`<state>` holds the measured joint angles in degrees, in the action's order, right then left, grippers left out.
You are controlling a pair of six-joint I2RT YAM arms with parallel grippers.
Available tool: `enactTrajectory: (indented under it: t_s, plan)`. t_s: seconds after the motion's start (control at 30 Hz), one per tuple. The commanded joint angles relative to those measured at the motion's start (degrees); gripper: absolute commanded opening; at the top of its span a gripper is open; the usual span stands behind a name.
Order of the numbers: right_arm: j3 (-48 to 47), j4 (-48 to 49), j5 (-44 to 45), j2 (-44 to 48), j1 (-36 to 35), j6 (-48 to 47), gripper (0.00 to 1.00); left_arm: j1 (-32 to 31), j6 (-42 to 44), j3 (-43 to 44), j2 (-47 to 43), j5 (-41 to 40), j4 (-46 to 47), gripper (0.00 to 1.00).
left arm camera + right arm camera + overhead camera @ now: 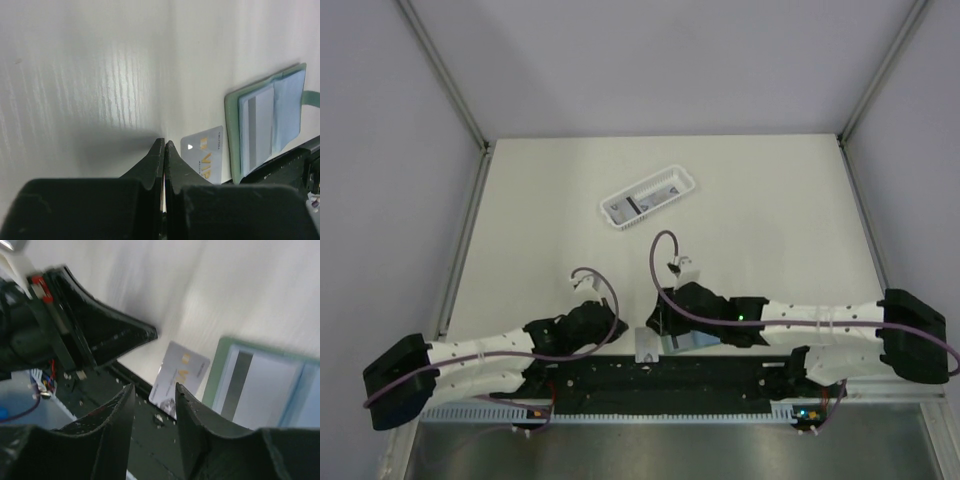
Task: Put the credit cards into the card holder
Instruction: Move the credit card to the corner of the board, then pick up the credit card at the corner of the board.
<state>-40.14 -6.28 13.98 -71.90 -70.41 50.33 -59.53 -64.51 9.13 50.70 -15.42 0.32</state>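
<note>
The sage-green card holder (267,122) lies open at the table's near edge, pale blue inside, and one grey card with a dark stripe (254,131) is tucked in it. A loose light-grey credit card with gold lettering (181,371) lies flat just left of the holder (260,387), its near end over the black rail. My right gripper (155,390) hangs open just short of that card, with nothing between its fingers. My left gripper (164,145) is shut and empty, its tips on the table left of the card (204,156). From above, the right arm partly covers the holder (698,342).
A white slotted basket (646,200) stands mid-table and holds more striped cards. The black rail (720,375) runs along the near edge between the arm bases. Grey walls enclose the table on three sides.
</note>
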Motion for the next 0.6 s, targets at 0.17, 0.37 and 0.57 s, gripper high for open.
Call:
enactTrajectory:
  t_s: [0.17, 0.37, 0.57]
  plan:
    - [11.2, 4.3, 5.0, 3.1, -14.0, 19.5, 0.44, -6.0, 1.2, 1.4, -0.4, 0.3, -5.2, 0.0]
    - [15.3, 11.5, 4.7, 0.7, -14.8, 24.8, 0.47, -8.4, -0.6, 1.1, 1.2, -0.9, -4.8, 0.0]
    - [16.8, 13.5, 3.7, -1.4, -14.8, 27.0, 0.48, -9.3, -1.9, 0.5, 1.7, -1.4, -4.4, 0.0]
